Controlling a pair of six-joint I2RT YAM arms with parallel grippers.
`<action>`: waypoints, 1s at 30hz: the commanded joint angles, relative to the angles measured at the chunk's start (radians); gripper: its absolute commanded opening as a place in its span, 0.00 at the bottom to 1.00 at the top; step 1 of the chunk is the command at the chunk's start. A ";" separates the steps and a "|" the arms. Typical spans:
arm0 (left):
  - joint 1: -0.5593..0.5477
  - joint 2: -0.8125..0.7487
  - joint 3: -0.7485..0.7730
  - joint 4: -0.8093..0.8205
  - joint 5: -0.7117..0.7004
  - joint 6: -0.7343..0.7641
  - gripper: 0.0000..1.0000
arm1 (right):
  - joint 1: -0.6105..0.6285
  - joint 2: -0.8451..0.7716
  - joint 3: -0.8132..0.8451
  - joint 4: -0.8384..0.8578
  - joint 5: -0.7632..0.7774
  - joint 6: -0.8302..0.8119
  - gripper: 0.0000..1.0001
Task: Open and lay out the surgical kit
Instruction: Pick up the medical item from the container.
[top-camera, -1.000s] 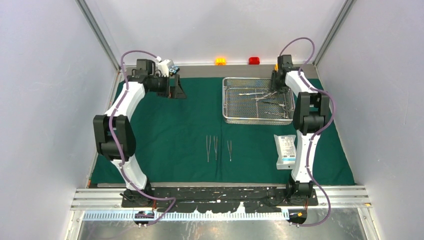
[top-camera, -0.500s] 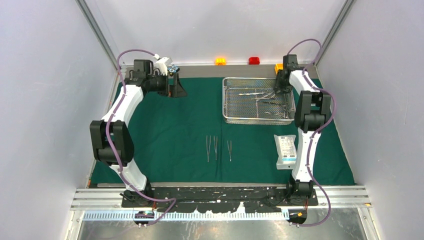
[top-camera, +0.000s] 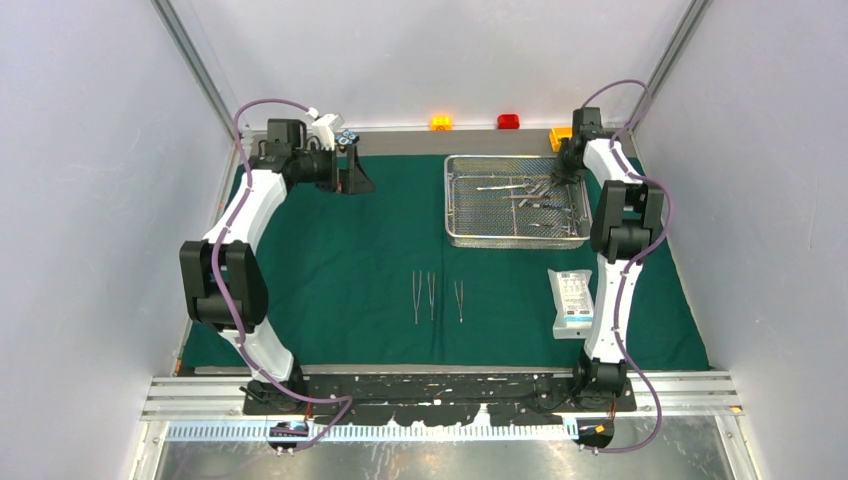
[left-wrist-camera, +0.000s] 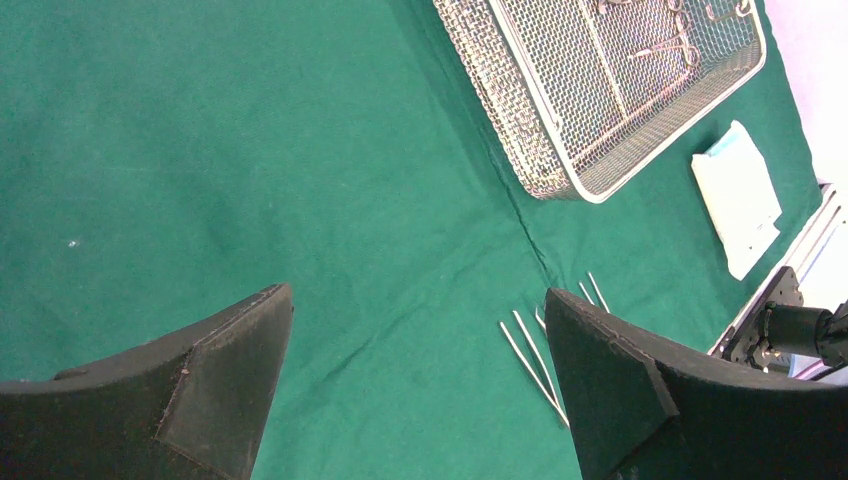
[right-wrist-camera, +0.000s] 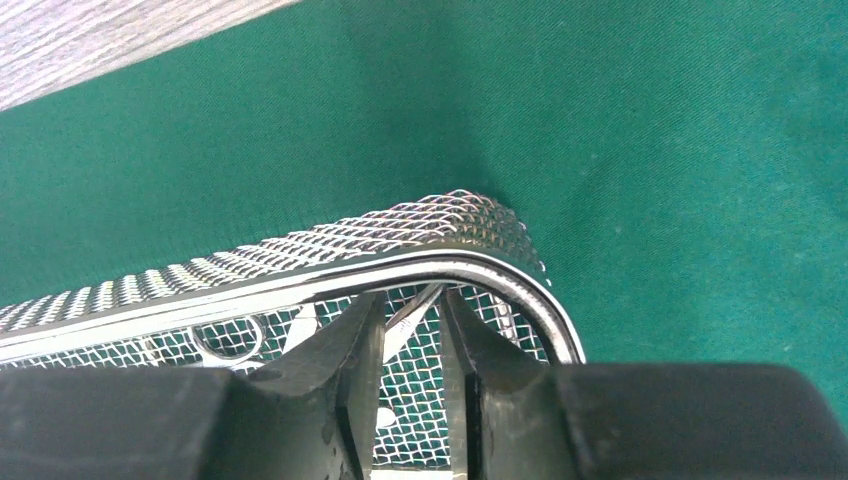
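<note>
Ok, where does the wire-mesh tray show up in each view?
Top external: wire-mesh tray upper right of centre, on the green drape.
Left wrist: wire-mesh tray at top right, cut off by the upper edge.
Right wrist: wire-mesh tray corner, lower centre.
Shared landmark: the green drape.

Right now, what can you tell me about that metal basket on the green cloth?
The tray is a shallow rectangle of shiny, steel-looking mesh with a solid rim and rounded corners. It sits flat on the cloth, at the far right. Several slim silver instruments lie inside. The right gripper dips into its far right corner, fingers either side of one instrument.
</note>
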 joint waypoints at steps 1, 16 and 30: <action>-0.001 -0.027 0.004 0.024 0.032 -0.003 1.00 | -0.002 0.019 0.038 0.003 -0.050 0.025 0.29; -0.003 -0.004 0.031 0.004 0.058 -0.006 1.00 | -0.006 -0.063 0.039 -0.014 -0.102 0.027 0.01; -0.043 0.037 0.086 0.023 0.180 -0.067 1.00 | -0.008 -0.417 -0.277 0.177 -0.355 -0.009 0.01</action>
